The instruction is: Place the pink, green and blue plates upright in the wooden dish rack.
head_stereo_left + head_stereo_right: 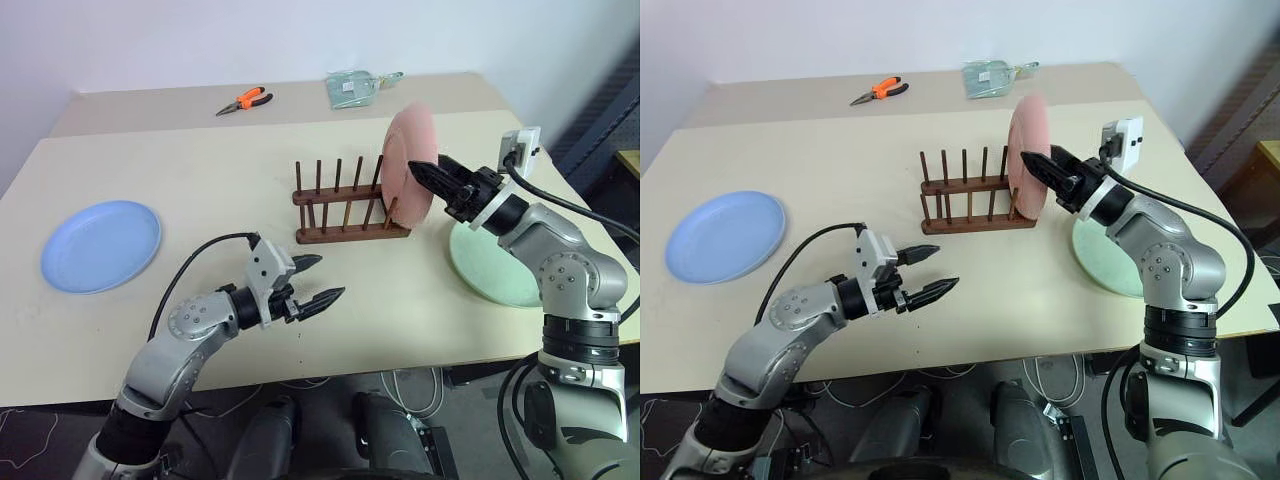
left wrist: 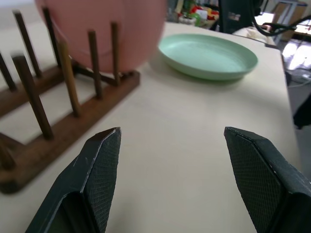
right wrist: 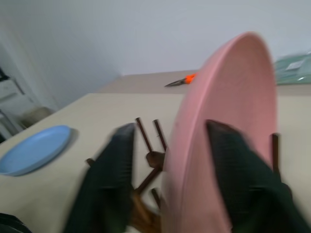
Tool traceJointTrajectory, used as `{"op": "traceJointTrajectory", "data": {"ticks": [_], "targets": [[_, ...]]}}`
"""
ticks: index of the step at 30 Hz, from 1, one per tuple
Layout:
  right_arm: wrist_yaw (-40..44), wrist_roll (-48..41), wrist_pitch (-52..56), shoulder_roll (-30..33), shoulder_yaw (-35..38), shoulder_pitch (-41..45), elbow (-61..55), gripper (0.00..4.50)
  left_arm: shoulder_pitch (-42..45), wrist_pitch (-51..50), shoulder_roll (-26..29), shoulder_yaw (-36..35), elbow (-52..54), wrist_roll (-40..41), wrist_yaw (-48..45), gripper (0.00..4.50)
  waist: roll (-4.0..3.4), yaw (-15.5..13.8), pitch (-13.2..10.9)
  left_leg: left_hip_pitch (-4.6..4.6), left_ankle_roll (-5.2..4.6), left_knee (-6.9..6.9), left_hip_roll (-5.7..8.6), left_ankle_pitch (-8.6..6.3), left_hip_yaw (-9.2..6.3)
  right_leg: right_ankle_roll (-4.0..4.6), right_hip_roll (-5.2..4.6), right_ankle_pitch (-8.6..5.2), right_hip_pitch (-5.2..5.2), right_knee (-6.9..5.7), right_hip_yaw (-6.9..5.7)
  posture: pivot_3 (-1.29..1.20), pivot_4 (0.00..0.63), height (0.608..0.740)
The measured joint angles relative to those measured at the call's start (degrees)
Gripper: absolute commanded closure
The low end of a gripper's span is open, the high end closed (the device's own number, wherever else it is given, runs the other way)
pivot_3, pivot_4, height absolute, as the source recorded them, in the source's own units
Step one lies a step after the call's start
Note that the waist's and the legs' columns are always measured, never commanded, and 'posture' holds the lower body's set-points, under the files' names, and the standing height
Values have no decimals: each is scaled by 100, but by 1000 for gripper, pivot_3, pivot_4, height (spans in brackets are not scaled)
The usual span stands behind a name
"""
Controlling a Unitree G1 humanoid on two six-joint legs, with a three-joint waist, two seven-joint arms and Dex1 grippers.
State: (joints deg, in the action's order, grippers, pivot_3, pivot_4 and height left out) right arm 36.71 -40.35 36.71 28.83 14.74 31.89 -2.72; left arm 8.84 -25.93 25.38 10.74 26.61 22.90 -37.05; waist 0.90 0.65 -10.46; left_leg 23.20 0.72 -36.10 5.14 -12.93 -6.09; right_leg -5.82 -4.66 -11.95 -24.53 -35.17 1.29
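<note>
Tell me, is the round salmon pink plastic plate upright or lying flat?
Upright: the salmon pink plate stands on edge at the dark wooden peg rack's end.

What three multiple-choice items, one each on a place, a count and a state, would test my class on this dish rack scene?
1. Where is the blue plate?
A. In the rack
B. Flat on the table, at the robot's left
C. Under the pliers

2. How many plates stand in the rack?
A. One
B. Two
C. Three

3. How is the left gripper?
A. Shut on the green plate
B. Open, holding nothing
C. Shut on a peg

Answers:
1 B: it lies flat, far from the rack.
2 A: just the pink plate is upright between pegs; the green plate lies flat.
3 B: its fingers are spread over bare table.
</note>
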Motion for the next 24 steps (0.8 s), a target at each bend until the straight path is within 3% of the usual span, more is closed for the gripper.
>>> {"op": "traceJointTrajectory", "data": {"ticks": [7, 12, 15, 19, 22, 24], "targets": [[128, 814, -736, 757, -25, -124, -95, 977, -14, 55, -67, 34, -113, -120, -8, 1008, -2, -26, -1, 5, -2, -2, 3, -1, 0, -5, -1, 1, 0, 3, -2, 0, 150, 738], [680, 1050, -699, 1887, 251, -1553, -877, 977, -88, 130, -18, -47, -198, -135, -40, 1008, -3, -135, -1, 8, -11, -4, 2, -7, 2, -2, -4, -3, 0, 6, -3, 0, 150, 738], [713, 1364, -671, 2000, 137, -2263, -1064, 977, -5, 269, -12, -52, -365, -205, -114, 1008, -7, -118, 1, 5, -11, -12, -3, -7, 10, 2, -7, -4, 3, 6, 3, 0, 150, 738], [147, 2233, -709, 1787, -592, -2637, -1034, 977, 185, 417, -83, -22, -638, -320, -189, 1008, -11, -96, 1, 3, -11, -12, -3, -6, 14, 3, -5, -4, 2, 5, 6, 0, 150, 738], [-419, 2841, -655, 1585, -1002, -2632, -822, 1819, 324, 443, -139, -2, -698, -368, -235, 1008, -11, -129, 1, 6, -11, -12, -1, -6, 14, 1, -2, -4, 1, 6, 5, 0, 150, 738], [-696, 3047, -566, 1449, -1029, -2627, -706, 2852, 333, 444, -161, -1, -708, -372, -249, 1008, -12, -141, 1, 7, -11, -12, 2, -6, 14, 1, -4, -4, 1, 7, 6, 0, 150, 738]]}}
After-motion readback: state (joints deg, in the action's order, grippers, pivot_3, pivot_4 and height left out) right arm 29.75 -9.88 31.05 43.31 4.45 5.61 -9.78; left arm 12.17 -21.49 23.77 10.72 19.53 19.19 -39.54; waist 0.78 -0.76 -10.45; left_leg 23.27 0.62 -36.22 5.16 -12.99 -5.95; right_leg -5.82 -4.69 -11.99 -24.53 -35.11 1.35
